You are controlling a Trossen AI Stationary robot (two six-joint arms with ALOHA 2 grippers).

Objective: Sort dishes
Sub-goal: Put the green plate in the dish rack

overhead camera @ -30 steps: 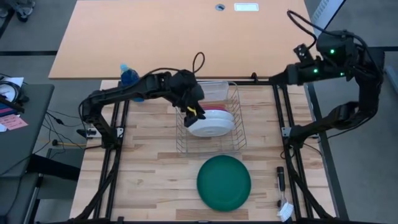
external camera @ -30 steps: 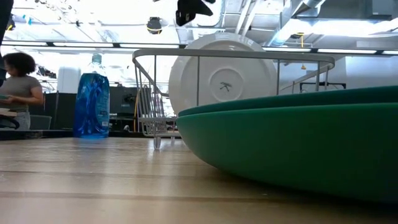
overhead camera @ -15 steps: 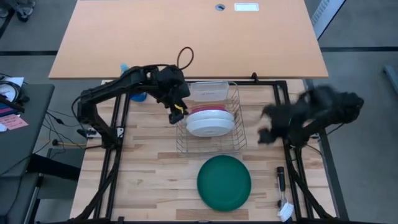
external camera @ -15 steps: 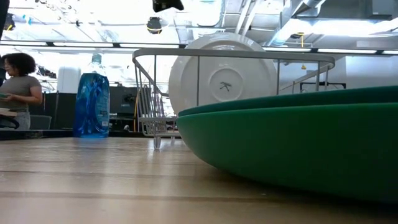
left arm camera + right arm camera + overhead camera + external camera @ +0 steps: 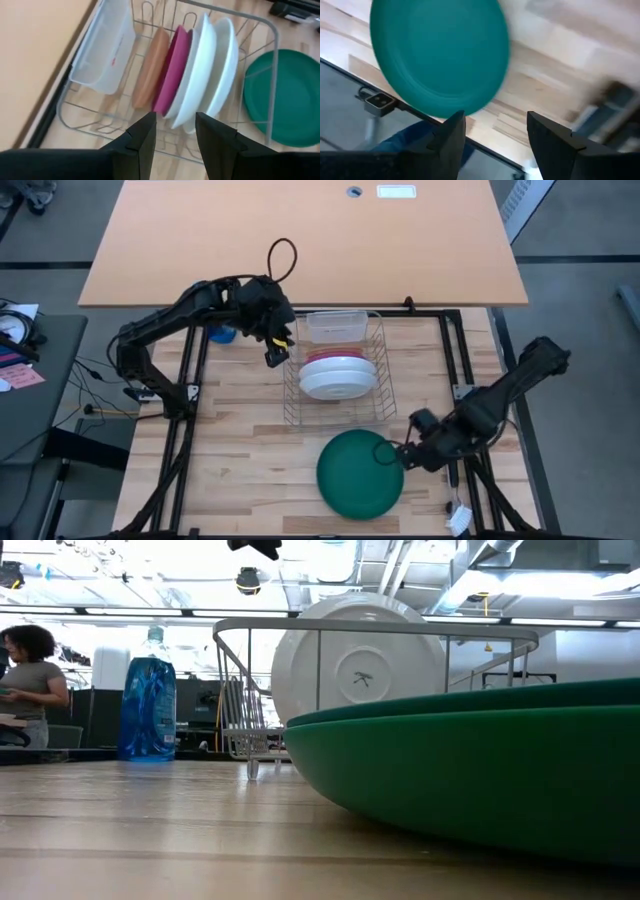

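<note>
Five plates racked: salmon-orange plate point(image 5: 150, 67), magenta-pink plate point(image 5: 172, 70) and three white plates point(image 5: 205, 75) stand on edge in the wire dish rack point(image 5: 338, 370) at frame centre of the high view.
Green plate: green plate point(image 5: 360, 472) lies flat on the table point(image 5: 240, 470), lower centre, just below the rack and apart from it.
Left gripper: left gripper point(image 5: 278, 350) hangs beside the rack's upper-left corner, fingers parted narrowly, holding nothing.
Right gripper: right gripper point(image 5: 405, 452) sits low at the green plate's right rim, fingers parted wide and empty; contact with the rim cannot be told.
Handling: the plate is judged rigid, smooth and slippery, breakable if dropped; flat on wood, only the raised rim offers purchase, so pinch across the rim edge.
Obscured: plate material unclear; spray bottle point(image 5: 148, 700) is mostly hidden by the left arm from above; right wrist view is blurred.
</note>
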